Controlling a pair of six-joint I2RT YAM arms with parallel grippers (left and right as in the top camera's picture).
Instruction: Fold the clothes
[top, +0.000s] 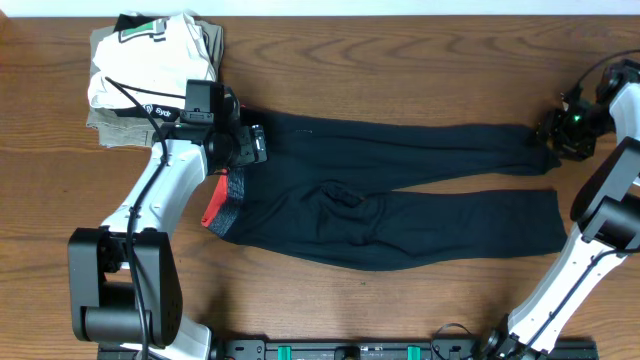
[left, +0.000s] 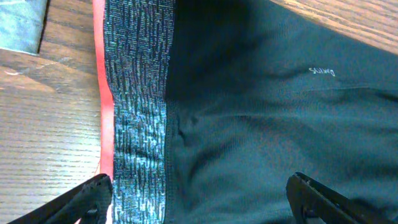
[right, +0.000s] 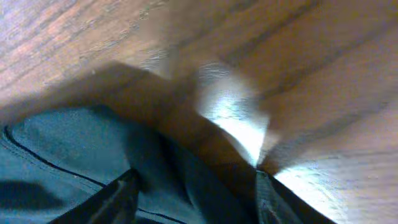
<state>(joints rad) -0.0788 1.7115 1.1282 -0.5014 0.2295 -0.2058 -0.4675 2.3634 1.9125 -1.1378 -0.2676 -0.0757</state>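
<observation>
While the soft black long-legged pants lay spread across mid-frame on the wooden table, grasping was in hand: left pincer gaped over the grey waistband, right pincer straddled a far-right cuff, jaws apart. Next, both must pinch cloth firmly.

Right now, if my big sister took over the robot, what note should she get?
Left gripper: open, hovering over the grey waistband, holding nothing.
Right gripper: jaws apart, low at the end of the far leg; no grip to be seen yet.
The black pants lie spread out on the table, waistband toward the left arm and legs toward the right arm. A stack of folded garments sits in the far left corner.
Done: the pants are laid out.
Left: every fold; none has been made yet.
</observation>
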